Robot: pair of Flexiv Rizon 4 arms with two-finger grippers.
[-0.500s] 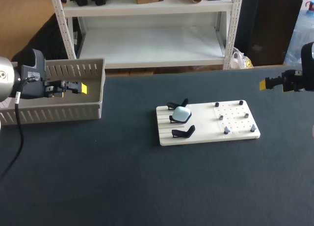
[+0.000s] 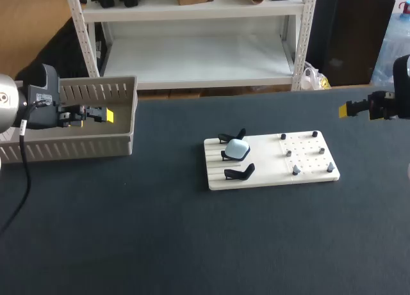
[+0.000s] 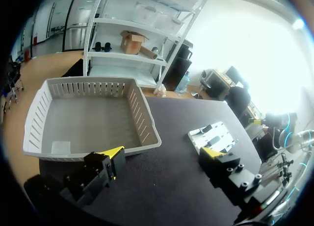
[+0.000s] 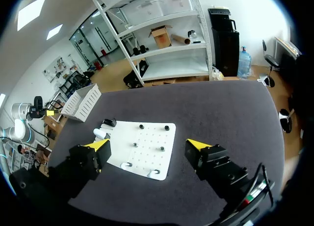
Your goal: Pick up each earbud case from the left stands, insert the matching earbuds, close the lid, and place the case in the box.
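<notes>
A white board (image 2: 269,162) lies mid-table. On its left side stand three black stands, and the middle one holds a pale blue earbud case (image 2: 239,149) with its lid down. Small earbuds (image 2: 295,170) sit on pegs on the board's right half. My left gripper (image 2: 106,115) hangs open over the grey basket (image 2: 77,148), far left of the board. In the left wrist view the left gripper (image 3: 162,155) is empty, above the basket's near wall (image 3: 142,115). My right gripper (image 2: 349,109) hovers open and empty off the board's right end. From the right wrist view, the right gripper (image 4: 148,145) has the board (image 4: 147,138) and case (image 4: 99,133) ahead of it.
The slatted grey basket takes up the table's back left corner and looks empty inside. Dark table surface (image 2: 192,244) spreads in front of the board and between the board and the basket.
</notes>
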